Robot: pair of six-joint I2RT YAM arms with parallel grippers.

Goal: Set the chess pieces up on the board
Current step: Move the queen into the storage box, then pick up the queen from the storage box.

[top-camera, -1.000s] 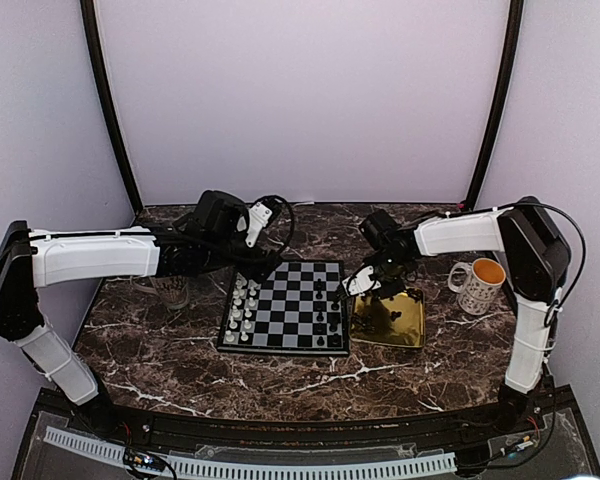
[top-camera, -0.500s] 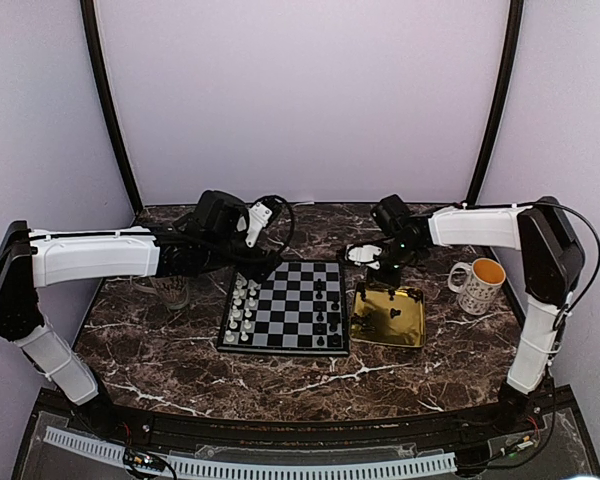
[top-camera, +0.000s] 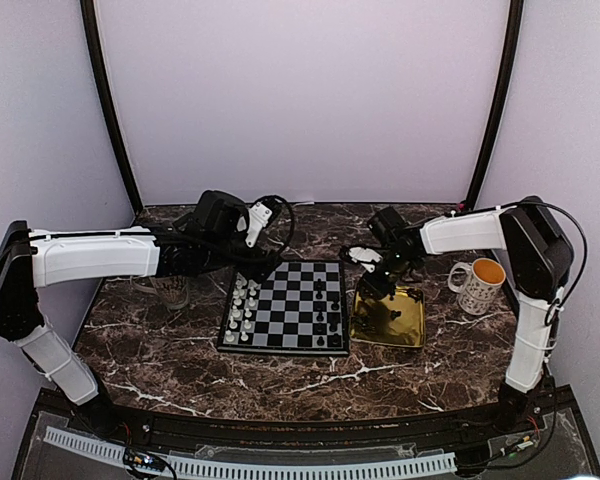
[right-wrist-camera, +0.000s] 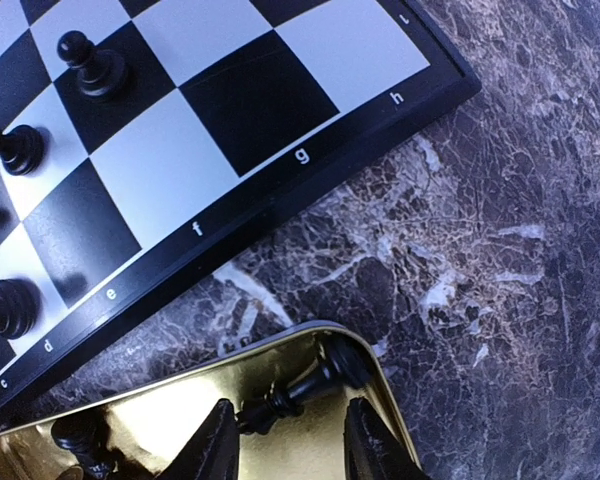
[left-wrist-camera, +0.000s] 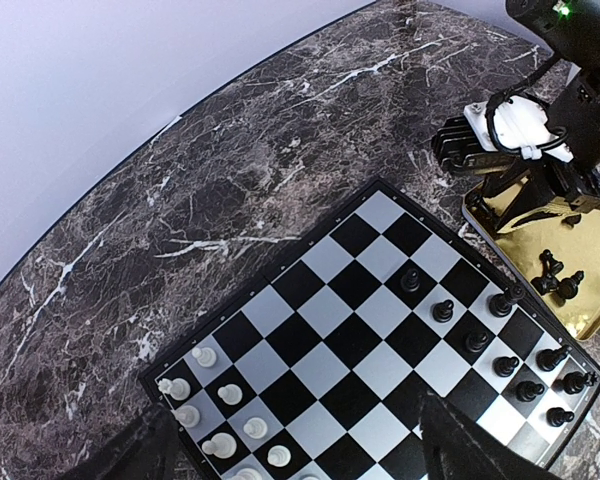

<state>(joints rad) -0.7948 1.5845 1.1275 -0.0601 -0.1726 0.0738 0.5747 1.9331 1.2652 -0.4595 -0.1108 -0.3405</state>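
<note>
Over the gold tray's (top-camera: 412, 330) corner our right claw (right-wrist-camera: 290, 445) hangs narrowly parted astride a toppled black piece (right-wrist-camera: 300, 385), gripping nothing; our left claw (left-wrist-camera: 300, 450) hovers wide above the board (top-camera: 290, 320). We judge the white pieces (top-camera: 242, 300) set and the black side half filled, with a few black pieces (left-wrist-camera: 565, 285) left in the tray.

The board (right-wrist-camera: 250, 100) shows rim letters c to h.

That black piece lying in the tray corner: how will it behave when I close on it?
The black piece lies on its side and looks round-bodied, so it may roll or pivot under a pinch. The gold tray looks glossy, so the piece probably slides easily. It is tiny, so it is likely light.
</note>
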